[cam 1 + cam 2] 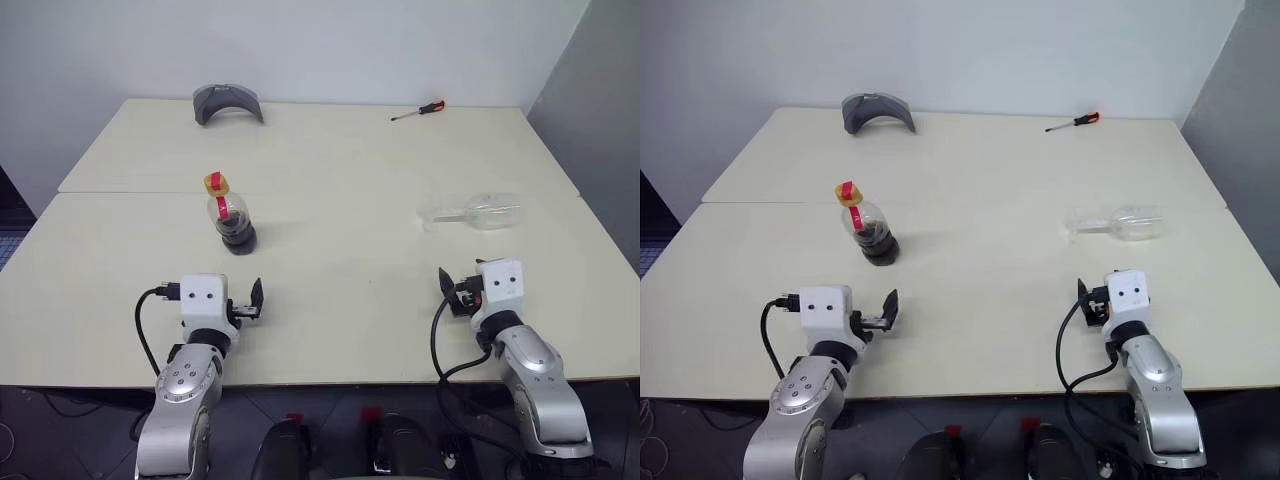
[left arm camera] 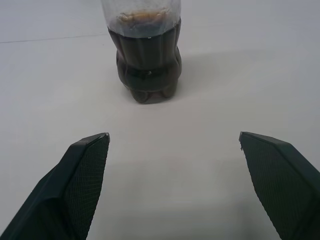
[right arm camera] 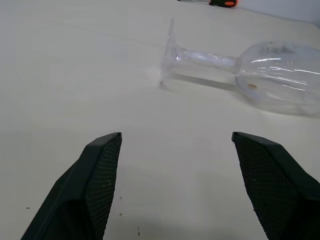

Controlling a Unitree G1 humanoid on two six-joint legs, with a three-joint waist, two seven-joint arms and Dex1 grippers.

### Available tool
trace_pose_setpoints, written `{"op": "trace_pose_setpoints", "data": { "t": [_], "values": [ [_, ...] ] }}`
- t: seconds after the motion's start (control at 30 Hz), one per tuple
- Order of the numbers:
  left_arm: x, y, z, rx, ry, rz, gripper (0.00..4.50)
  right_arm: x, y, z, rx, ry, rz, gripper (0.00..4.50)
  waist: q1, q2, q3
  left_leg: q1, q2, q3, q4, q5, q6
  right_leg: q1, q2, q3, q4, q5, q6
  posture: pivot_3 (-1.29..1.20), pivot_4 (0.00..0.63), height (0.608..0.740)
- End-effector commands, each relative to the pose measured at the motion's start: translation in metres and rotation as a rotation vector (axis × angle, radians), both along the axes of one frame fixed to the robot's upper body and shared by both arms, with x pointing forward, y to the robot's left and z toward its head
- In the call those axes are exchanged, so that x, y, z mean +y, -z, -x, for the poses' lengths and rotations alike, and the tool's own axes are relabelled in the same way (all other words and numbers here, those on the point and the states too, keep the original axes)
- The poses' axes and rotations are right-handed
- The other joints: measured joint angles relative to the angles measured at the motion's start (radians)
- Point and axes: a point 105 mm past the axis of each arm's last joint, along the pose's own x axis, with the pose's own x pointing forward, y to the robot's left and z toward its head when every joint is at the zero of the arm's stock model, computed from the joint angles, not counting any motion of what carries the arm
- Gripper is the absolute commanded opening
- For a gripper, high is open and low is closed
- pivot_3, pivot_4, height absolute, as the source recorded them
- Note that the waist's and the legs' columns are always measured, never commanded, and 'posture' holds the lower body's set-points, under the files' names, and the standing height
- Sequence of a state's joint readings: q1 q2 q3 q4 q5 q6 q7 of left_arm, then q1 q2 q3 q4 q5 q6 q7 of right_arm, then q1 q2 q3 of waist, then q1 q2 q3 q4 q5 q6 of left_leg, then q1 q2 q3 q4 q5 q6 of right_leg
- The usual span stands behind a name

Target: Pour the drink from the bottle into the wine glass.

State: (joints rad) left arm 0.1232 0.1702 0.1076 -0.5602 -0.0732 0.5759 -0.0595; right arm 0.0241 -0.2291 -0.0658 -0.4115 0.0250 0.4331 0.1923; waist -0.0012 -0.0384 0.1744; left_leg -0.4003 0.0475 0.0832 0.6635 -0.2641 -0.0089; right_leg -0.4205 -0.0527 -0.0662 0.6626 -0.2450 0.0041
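The bottle (image 1: pixel 232 218) stands upright left of the table's middle, its yellow cap (image 1: pixel 216 182) on and a red strip at its neck. The dark drink (image 2: pixel 149 60) fills its lower body. My left gripper (image 2: pixel 173 136) is open, near the front edge, pointing at the bottle with a stretch of bare table between them. The wine glass (image 1: pixel 480 212) lies on its side at the right, foot toward the middle, bowl (image 3: pixel 280 70) toward the right edge. My right gripper (image 3: pixel 177 135) is open and empty, a little short of the glass.
A grey curved object (image 1: pixel 228 102) sits at the back left and a red-handled screwdriver (image 1: pixel 420 110) at the back right. The cream table (image 1: pixel 340 270) has a seam running across behind the bottle. A grey partition (image 1: pixel 600 90) stands at the right.
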Motion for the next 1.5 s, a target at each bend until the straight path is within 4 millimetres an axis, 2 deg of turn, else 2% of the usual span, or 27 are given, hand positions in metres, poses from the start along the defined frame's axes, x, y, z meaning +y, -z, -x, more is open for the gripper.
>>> {"op": "trace_pose_setpoints", "data": {
  "t": [0.03,0.13,0.27,0.37,0.53,0.77,1.0,1.33,1.5],
  "values": [
    [0.001,-0.019,0.002,-0.08,-0.004,-0.015,4.45,0.0,-0.018,0.002,-0.073,-0.007,0.003,3.78,0.0,0.0,0.0,0.0,0.0,0.0,0.0,0.0,0.0,0.0,0.0,0.0,0.0,0.0,0.0,0.0,0.15,0.74],
    [0.012,-0.023,0.0,-0.105,-0.055,-0.047,4.45,0.019,-0.026,0.006,-0.077,-0.174,-0.106,3.78,0.0,0.0,0.0,0.0,0.0,0.0,0.0,0.0,0.0,0.0,0.0,0.0,0.0,0.0,0.0,0.0,0.15,0.74],
    [0.012,-0.024,-0.003,-0.129,-0.045,-0.025,4.45,0.052,-0.044,0.028,-0.045,-0.514,-0.301,3.78,0.0,0.0,0.0,0.0,0.0,0.0,0.0,0.0,0.0,0.0,0.0,0.0,0.0,0.0,0.0,0.0,0.15,0.74],
    [0.016,-0.022,-0.005,-0.132,-0.063,-0.02,4.45,0.06,-0.056,0.04,-0.006,-0.642,-0.353,3.78,0.001,0.0,0.0,0.0,0.0,0.0,0.0,0.0,0.0,0.001,0.0,0.0,0.0,0.0,0.0,0.0,0.15,0.74],
    [0.018,-0.024,-0.017,-0.168,-0.053,-0.027,4.45,0.068,-0.066,0.053,0.054,-0.763,-0.402,3.78,0.002,0.0,0.0,0.0,0.0,-0.001,0.0,0.0,0.0,0.001,0.0,-0.001,0.0,0.0,0.0,0.0,0.15,0.74],
    [0.006,-0.024,-0.032,-0.185,0.027,0.006,4.45,0.077,-0.069,0.049,0.054,-0.78,-0.398,3.78,0.002,0.0,0.0,0.0,0.0,0.0,0.001,0.0,0.0,0.001,0.0,0.0,0.0,0.0,0.0,0.0,0.15,0.74],
    [0.016,-0.033,-0.044,-0.223,-0.018,-0.028,4.45,0.08,-0.068,0.049,0.054,-0.771,-0.399,3.78,0.003,0.0,0.0,0.0,0.0,0.0,0.001,0.0,0.0,0.001,0.0,-0.001,0.0,0.0,0.0,0.0,0.15,0.74],
    [0.01,-0.038,-0.071,-0.234,0.018,-0.013,4.45,0.08,-0.068,0.045,0.046,-0.755,-0.407,3.78,0.003,-0.001,0.0,0.0,0.0,0.0,0.001,0.0,0.0,0.001,0.0,-0.001,0.0,0.0,0.0,0.0,0.15,0.74],
    [0.013,-0.039,-0.083,-0.236,0.01,-0.02,4.45,0.079,-0.069,0.043,0.042,-0.743,-0.405,3.78,0.003,-0.001,0.0,0.0,0.0,0.0,0.001,0.0,0.0,0.001,0.0,-0.001,0.0,0.0,0.0,0.0,0.15,0.74]
  ]
}}
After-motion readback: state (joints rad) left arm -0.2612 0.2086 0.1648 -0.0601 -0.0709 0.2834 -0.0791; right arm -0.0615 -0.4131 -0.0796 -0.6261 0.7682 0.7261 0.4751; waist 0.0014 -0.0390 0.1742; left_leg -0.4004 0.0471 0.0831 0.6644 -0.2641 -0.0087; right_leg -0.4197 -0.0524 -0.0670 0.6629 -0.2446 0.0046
